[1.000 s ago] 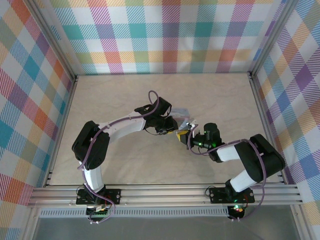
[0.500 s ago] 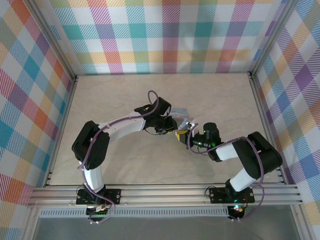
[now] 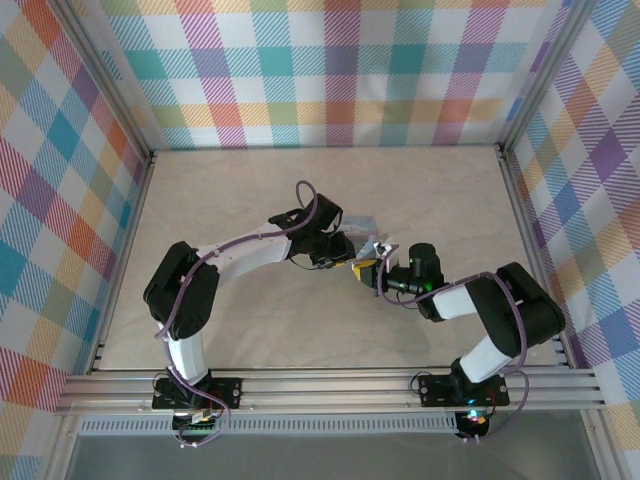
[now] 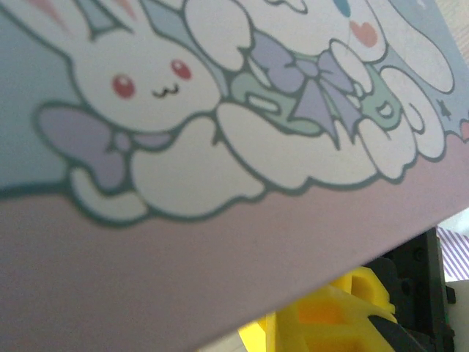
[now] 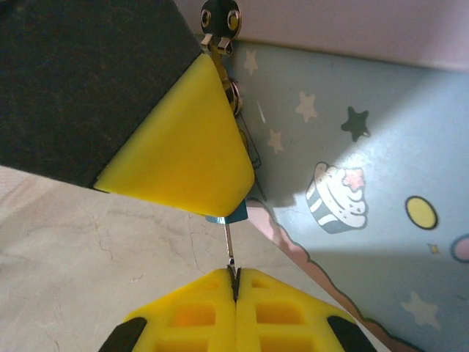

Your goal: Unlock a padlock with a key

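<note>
Both arms meet mid-tabletop [image 3: 220, 200], and I've got bare surface on every side out to the plaid walls [image 3: 330, 90]. It's tight at the tin [image 5: 352, 147], whose edge is just beside my right pincer [image 5: 234, 273]. That pincer is clenched on the key [image 5: 229, 246]. The key tip reaches the padlock [image 5: 226, 216], a blue sliver under a yellow finger [image 5: 183, 147] of the left pincer [image 3: 356, 262]. I can't tell whether the left pincer is gripping.
</note>
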Controlling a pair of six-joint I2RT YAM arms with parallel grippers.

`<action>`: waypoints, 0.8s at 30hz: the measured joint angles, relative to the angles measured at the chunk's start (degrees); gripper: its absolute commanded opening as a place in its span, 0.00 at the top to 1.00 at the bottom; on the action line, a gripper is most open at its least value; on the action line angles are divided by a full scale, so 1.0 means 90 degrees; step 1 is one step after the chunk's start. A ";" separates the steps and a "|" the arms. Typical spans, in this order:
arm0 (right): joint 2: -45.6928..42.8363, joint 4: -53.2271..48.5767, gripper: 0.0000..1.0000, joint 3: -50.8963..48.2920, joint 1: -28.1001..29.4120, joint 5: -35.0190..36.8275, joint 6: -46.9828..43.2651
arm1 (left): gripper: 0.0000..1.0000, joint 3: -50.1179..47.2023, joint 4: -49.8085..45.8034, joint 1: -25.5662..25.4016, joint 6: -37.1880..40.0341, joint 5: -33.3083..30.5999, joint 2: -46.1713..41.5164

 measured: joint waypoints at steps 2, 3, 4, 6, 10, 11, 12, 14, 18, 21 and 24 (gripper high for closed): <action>0.0078 0.0036 1.00 0.0034 0.0000 -0.0049 0.0063 | 0.85 0.0000 -0.0005 0.0007 0.0000 -0.0019 0.0000; 0.0102 0.0075 1.00 0.0034 0.0000 -0.0056 0.0102 | 0.85 0.0000 -0.0005 0.0007 0.0000 -0.0024 0.0000; 0.0129 0.0129 1.00 0.0034 0.0000 -0.0058 0.0143 | 0.85 0.0000 -0.0002 0.0007 0.0000 -0.0034 0.0000; 0.0153 0.0163 1.00 0.0063 0.0000 -0.0097 0.0243 | 0.85 0.0000 0.0002 0.0010 0.0000 -0.0056 0.0000; 0.0299 0.0107 1.00 0.0279 -0.0007 -0.0192 0.0333 | 0.85 0.0000 0.0138 0.0068 -0.0005 -0.0092 0.0000; 0.0328 0.0090 1.00 0.0330 -0.0019 -0.0192 0.0325 | 0.86 0.0000 0.0165 0.0083 -0.0002 -0.0107 -0.0002; 0.0335 0.0053 1.00 0.0362 -0.0022 -0.0182 0.0306 | 0.85 0.0000 0.0180 0.0090 -0.0002 -0.0114 -0.0002; 0.0333 0.0002 1.00 0.0379 -0.0022 -0.0146 0.0257 | 0.86 0.0000 0.0192 0.0092 -0.0002 -0.0121 -0.0002; 0.0318 -0.0104 1.00 0.0423 -0.0027 -0.0136 0.0231 | 0.86 0.0000 0.0182 0.0092 0.0000 -0.0126 -0.0002; 0.0245 -0.0270 1.00 0.0461 -0.0044 -0.0119 0.0177 | 0.86 0.0000 0.0192 0.0092 0.0002 -0.0146 -0.0002; 0.0134 -0.0515 1.00 0.0495 -0.0090 -0.0114 0.0046 | 0.86 0.0000 0.0192 0.0092 0.0010 -0.0143 -0.0002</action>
